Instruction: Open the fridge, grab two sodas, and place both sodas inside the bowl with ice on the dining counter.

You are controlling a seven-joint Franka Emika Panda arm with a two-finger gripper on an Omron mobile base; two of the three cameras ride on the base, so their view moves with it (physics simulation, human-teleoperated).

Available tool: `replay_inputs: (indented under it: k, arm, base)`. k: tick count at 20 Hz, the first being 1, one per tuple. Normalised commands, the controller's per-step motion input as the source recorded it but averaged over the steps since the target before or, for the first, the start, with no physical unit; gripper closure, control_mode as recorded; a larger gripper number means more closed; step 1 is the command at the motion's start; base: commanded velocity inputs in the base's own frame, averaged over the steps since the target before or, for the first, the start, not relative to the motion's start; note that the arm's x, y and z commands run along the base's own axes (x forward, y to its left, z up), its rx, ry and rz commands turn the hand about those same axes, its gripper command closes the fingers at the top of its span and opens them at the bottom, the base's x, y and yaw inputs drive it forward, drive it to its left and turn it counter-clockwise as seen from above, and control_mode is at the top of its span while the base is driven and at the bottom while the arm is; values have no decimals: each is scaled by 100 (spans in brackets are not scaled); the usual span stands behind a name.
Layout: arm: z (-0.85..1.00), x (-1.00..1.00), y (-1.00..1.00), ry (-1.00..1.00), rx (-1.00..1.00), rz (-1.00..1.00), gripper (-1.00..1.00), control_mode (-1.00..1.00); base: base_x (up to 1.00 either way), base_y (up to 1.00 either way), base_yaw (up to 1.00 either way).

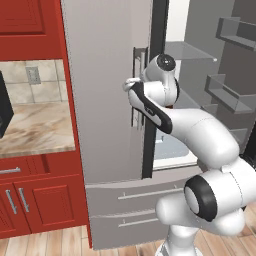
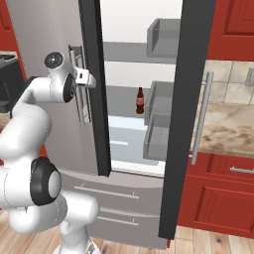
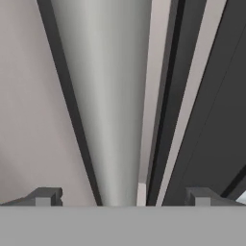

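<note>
The silver-grey fridge (image 1: 107, 100) has its left door closed and its right door (image 2: 191, 99) swung wide open onto white shelves. My gripper (image 2: 85, 78) is up against the left door's vertical bar handle (image 2: 79, 94). In the hand view that handle (image 3: 110, 96) runs straight up between my two fingertips (image 3: 45, 196), which stand wide apart on either side of it, so the gripper (image 3: 124, 197) is open around the bar. From the left base view the hand (image 1: 133, 85) sits at the handle's upper part. The bowl and the dining counter are out of view.
A brown bottle with a red label (image 2: 140, 101) stands on a fridge shelf. Grey door bins (image 1: 227, 95) hang on the open door. Two drawers (image 1: 135, 195) lie below. Red cabinets with marbled wall countertops (image 1: 35, 125) (image 2: 228, 124) flank the fridge.
</note>
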Motion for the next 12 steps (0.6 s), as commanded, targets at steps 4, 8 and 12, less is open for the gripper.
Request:
replay_inputs:
  k: [4,8,12]
  arm:
    - [-25,24,12,-2,0,0,-100,-100]
    - [-28,26,13,-2,0,0,-100,-100]
    - [-28,29,16,-3,1,0,100,-100]
  base:
    - [0,0,0]
    - [0,0,0]
    - [0,0,0]
